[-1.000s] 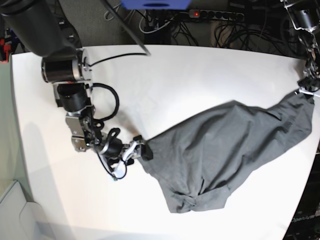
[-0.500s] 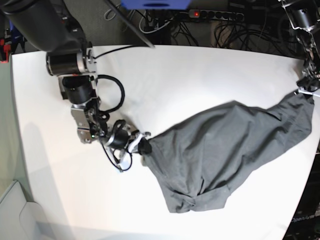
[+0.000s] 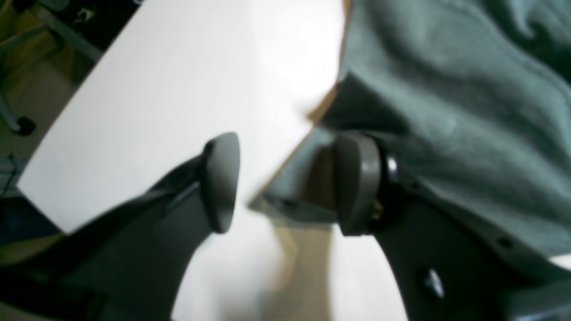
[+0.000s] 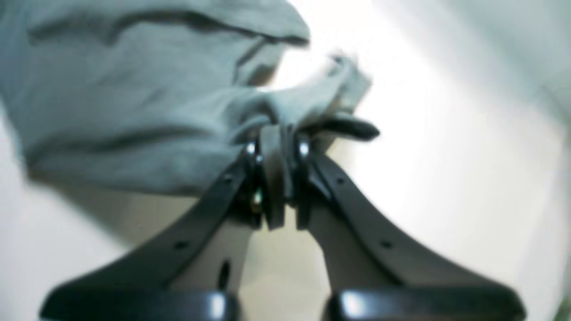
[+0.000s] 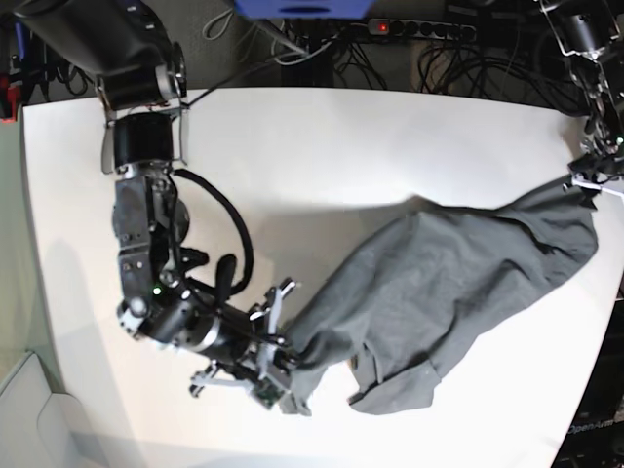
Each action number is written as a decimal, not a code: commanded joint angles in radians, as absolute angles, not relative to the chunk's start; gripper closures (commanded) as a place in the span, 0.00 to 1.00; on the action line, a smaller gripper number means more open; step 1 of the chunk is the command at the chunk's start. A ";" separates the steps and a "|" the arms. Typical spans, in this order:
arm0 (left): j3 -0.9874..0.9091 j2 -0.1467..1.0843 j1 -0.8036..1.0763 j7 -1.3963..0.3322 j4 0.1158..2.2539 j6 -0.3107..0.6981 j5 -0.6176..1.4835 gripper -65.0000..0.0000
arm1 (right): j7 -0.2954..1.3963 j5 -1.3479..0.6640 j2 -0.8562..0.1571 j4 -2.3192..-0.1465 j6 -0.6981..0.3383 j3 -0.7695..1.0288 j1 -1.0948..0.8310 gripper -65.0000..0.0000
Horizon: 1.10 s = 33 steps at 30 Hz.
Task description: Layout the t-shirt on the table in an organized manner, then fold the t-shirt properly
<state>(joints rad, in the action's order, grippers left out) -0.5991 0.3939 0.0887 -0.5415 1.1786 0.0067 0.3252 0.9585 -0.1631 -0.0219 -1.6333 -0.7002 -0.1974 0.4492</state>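
Note:
The dark grey t-shirt [image 5: 439, 283] lies crumpled and stretched across the right half of the white table [image 5: 341, 146]. My right gripper [image 5: 285, 363] sits at the shirt's front-left end. In the right wrist view this gripper [image 4: 279, 138] is shut on a bunched fold of the t-shirt [image 4: 134, 98]. My left gripper [image 5: 588, 175] hovers at the shirt's far-right corner, by the table's right edge. In the left wrist view its fingers [image 3: 221, 178] stand apart, white table showing in the gap. The cloth [image 3: 446, 89] lies against the right finger.
A power strip [image 5: 419, 29] and tangled cables lie beyond the table's far edge. The right arm's black body [image 5: 146, 253] reaches down over the left part of the table. The table's right edge [image 5: 609, 322] runs close to the shirt.
My right gripper has shut on the shirt's left end and lifted well off the table, raising that end with it. The left gripper and the shirt's right corner have shifted slightly to the left.

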 commanded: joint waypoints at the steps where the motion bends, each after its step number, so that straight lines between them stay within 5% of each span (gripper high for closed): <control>1: -0.605 0.417 0.079 -0.519 1.196 0.005 0.326 0.49 | 0.970 -0.171 -0.024 -1.682 -0.698 -0.220 0.473 1.00; 8: -0.604 0.417 0.082 -0.519 1.196 0.005 0.326 0.49 | 1.013 -0.168 -0.021 -1.682 -0.698 -0.481 0.479 1.00; 16: -0.604 0.417 0.102 -0.519 1.196 0.005 0.328 0.49 | 0.993 -0.168 0.073 -1.535 -0.698 -0.492 0.595 1.00; 23: -0.604 0.417 0.102 -0.519 1.198 0.005 0.328 0.49 | 0.889 -0.170 0.133 -1.201 -0.639 -0.498 0.743 0.98; 30: -0.604 0.415 0.101 -0.519 1.196 0.005 0.328 0.49 | 0.891 -0.171 0.157 -1.052 -0.698 -0.503 0.776 0.52; 33: -0.604 0.415 0.097 -0.519 1.196 0.005 0.328 0.49 | 0.889 -0.173 0.157 -1.136 -0.698 -0.516 0.743 0.44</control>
